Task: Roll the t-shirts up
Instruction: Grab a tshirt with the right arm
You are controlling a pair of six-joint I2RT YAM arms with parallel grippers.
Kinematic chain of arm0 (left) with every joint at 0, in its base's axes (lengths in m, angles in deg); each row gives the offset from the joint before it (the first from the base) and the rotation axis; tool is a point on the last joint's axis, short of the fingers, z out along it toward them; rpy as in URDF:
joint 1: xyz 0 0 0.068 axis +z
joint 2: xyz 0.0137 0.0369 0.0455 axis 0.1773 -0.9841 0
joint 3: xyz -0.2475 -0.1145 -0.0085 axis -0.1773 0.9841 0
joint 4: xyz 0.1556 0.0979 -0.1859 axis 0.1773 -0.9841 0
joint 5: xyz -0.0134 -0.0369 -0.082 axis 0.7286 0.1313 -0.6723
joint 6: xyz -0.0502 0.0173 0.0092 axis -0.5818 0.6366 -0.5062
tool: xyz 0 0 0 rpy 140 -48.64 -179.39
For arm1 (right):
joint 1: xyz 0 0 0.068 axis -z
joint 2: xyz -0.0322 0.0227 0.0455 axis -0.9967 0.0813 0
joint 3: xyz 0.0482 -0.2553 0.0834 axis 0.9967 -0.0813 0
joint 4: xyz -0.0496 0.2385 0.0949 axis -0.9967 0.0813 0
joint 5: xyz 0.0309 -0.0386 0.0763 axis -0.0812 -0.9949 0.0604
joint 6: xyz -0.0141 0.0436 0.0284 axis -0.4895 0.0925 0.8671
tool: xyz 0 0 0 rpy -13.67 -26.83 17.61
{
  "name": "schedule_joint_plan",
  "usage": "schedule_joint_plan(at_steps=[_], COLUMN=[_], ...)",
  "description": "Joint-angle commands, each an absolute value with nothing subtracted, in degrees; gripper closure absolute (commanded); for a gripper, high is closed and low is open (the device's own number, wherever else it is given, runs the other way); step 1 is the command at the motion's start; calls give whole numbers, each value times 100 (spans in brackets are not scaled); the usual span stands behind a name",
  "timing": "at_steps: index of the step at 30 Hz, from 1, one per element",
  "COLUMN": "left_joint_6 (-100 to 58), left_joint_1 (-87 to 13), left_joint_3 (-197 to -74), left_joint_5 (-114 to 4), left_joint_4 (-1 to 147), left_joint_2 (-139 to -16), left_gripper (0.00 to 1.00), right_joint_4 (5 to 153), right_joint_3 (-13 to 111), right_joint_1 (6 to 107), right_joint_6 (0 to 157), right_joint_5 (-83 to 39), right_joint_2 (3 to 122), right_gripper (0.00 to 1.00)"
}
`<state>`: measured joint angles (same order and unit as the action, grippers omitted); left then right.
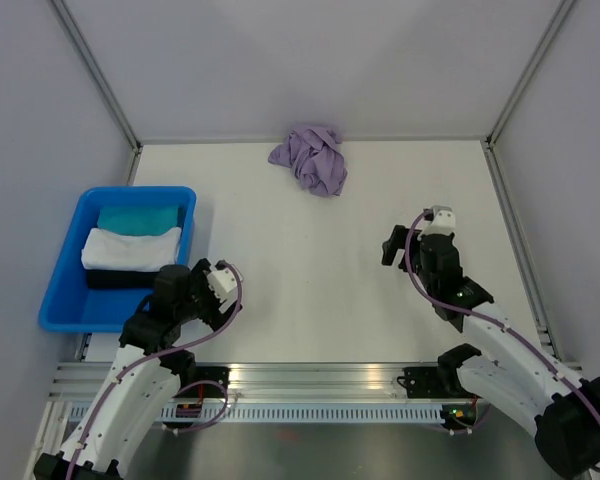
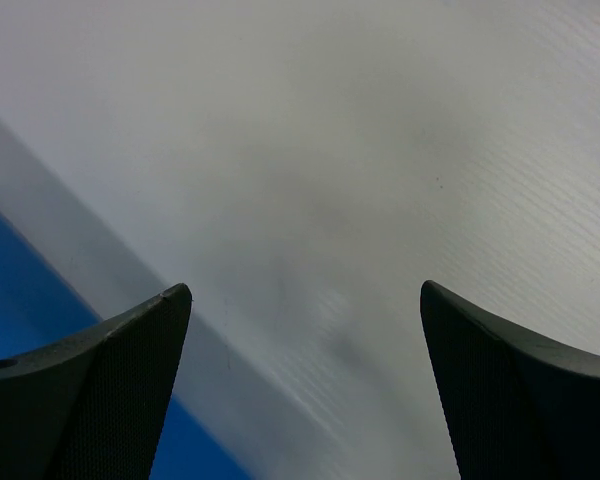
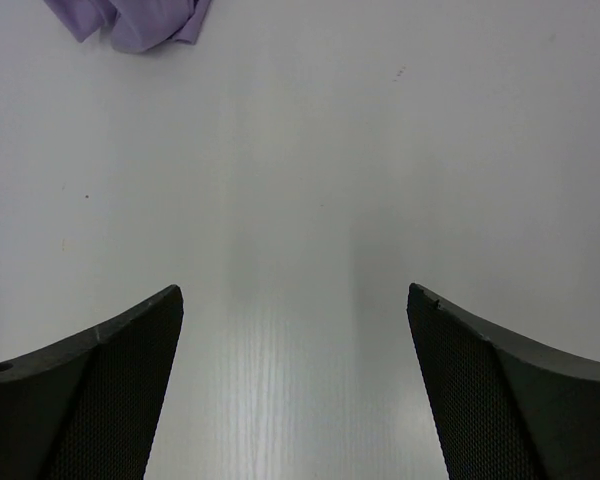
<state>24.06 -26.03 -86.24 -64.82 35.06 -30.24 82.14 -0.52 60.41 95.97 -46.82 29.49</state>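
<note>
T-shirt (image 1: 310,158) sits bunched ahead of my right gripper (image 3: 293,290) (it and left gripper (image 2: 305,287) gape empty); it looks limp, so I'd pinch an edge.

Bright, even, diffuse light; top view sharp, shadows faint. Left wrist view blurred, with grey smudges mid-frame on the white tabletop (image 2: 380,150). Right wrist view crisper; pale sheen streak lower centre. Black mesh-textured fingers (image 3: 90,400) soft-edged at lower corners.
</note>
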Motion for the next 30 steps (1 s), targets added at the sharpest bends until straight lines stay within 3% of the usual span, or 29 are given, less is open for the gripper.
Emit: schedule_joint_plan(at_steps=[1,5,14,21,23,24,25,26,27,29,30], left_joint_6=[1790,1463,1550,1577,1577,1577,1577,1577,1568,1577,1568], left_joint_1=[-2568,-2568,-2586,-2603,-2603,-2604,-2604,-2604,-2604,-2604,-2604], left_joint_3=[-8690,-9119,-9428,-9419,-9402,-9393,-9384,-9384,-9384,-9384,-9384], left_joint_5=[-5980,-5513,-6338,-6356,-6408,-6452,-6453,-6453,-6435,-6435,-6435], left_joint_4=[4076,4103,4156,4235,4235,4244,4244,4244,4244,4244,4244], left_joint_2=[-3031,-3128,-3356,-3506,-3506,-3506,-3515,-3524,-3533,-3559,-3568], left_gripper=[0,0,0,0,0,0,0,0,0,0,0], right_joint_4=[7477,8081,8987,9918,10112,10122,10061,9991,9790,9560,9481], right_joint_3=[1090,2840,6418,9028,9583,9654,9646,9585,9489,9190,9137], right_joint_1=[6029,6020,5608,5563,5554,5563,5563,5563,5554,5563,5554], right_joint_6=[9389,9502,9450,9336,9231,9213,9204,9187,9161,8995,8933], right_joint_5=[-3720,-3303,-3180,-4506,-4674,-4709,-4805,-4902,-4999,-5261,-5315], right_joint_2=[3851,6097,9878,12070,12430,12459,12459,12354,12275,12012,11941], right_gripper=[2,2,2,2,10,20,43,54,73,98,100])
